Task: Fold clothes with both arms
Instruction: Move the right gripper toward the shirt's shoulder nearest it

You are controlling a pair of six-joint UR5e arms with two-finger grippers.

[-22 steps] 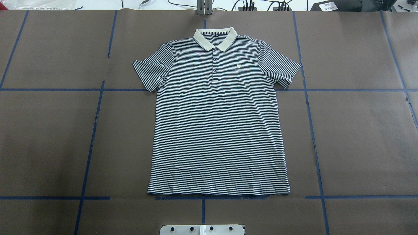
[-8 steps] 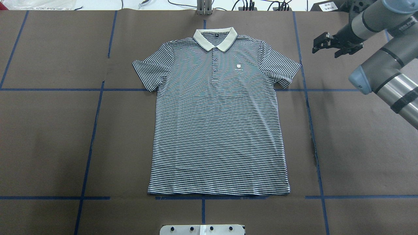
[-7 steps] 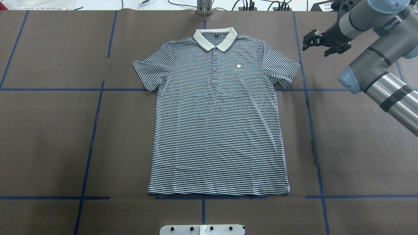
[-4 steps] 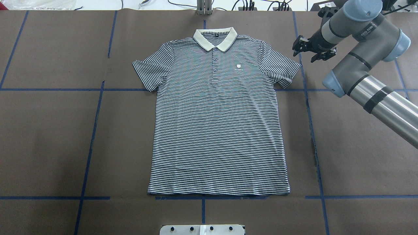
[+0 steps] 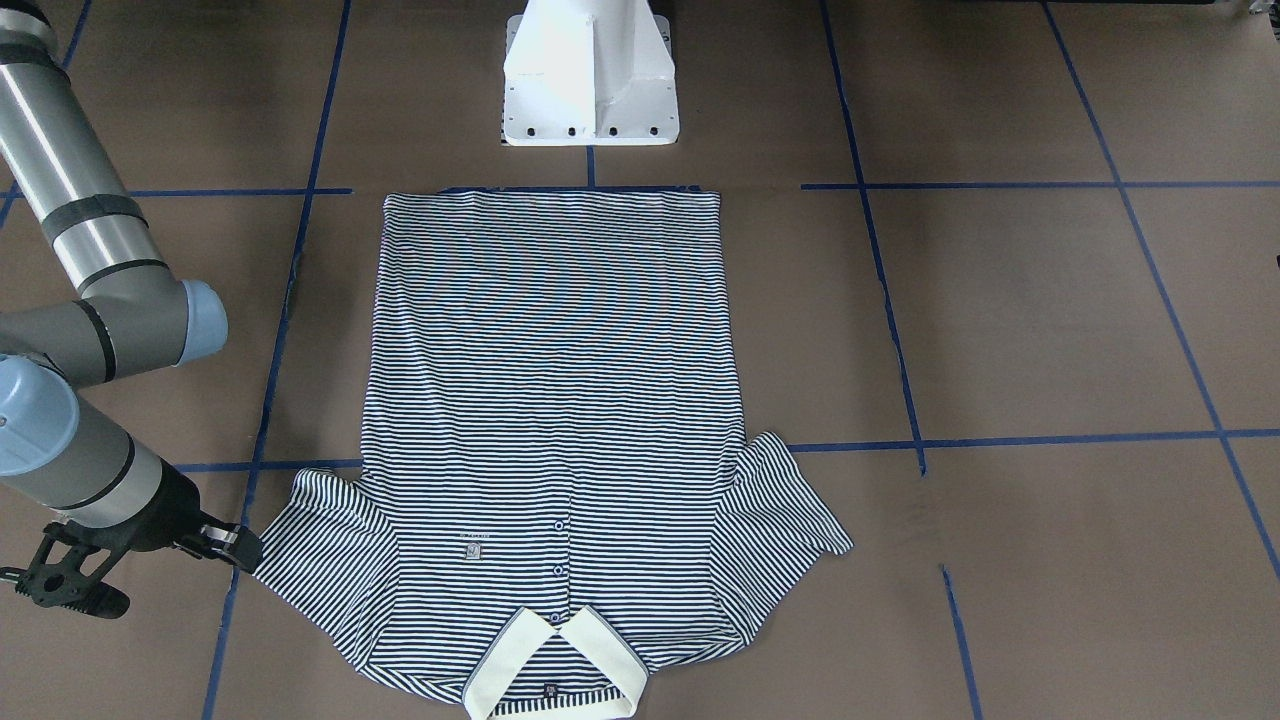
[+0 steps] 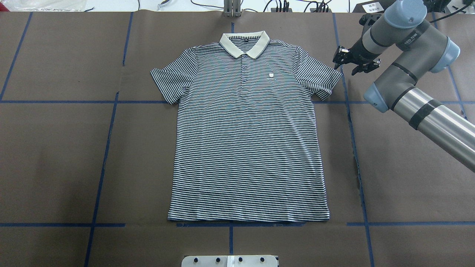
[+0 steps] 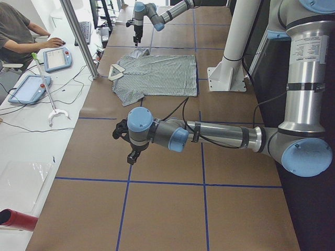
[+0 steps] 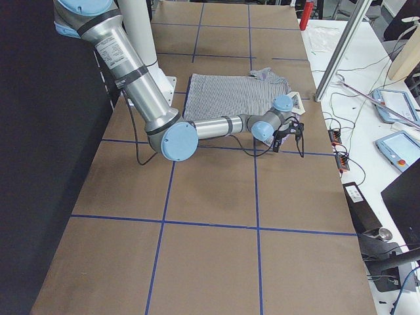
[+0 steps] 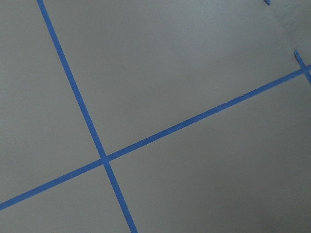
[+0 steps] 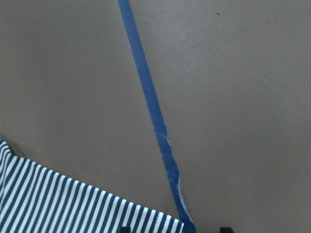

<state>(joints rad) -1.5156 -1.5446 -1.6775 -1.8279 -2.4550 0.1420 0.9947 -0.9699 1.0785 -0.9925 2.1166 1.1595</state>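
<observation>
The striped polo shirt (image 6: 248,141) (image 5: 550,400) lies flat and face up on the brown table, cream collar at the far side from the robot. My right gripper (image 6: 347,66) (image 5: 165,578) is open just beyond the edge of the sleeve (image 6: 323,79) on the right arm's side, above a blue tape line. The right wrist view shows that sleeve's edge (image 10: 73,204) at lower left and two fingertips (image 10: 125,228) spread apart at the bottom. My left gripper (image 7: 128,142) hovers over bare table well away from the shirt; I cannot tell its state. Its wrist view shows only crossed tape.
The white pedestal base (image 5: 588,70) stands at the robot's side of the shirt hem. Blue tape lines (image 6: 352,141) grid the brown table cover. Beyond the far edge, a person (image 7: 15,31) sits at a bench with tablets (image 7: 56,58), cables and an aluminium post (image 7: 78,36).
The right arm came into view from the right and swung left, bringing its open gripper up to the shirt's sleeve edge. The shirt has not moved.
</observation>
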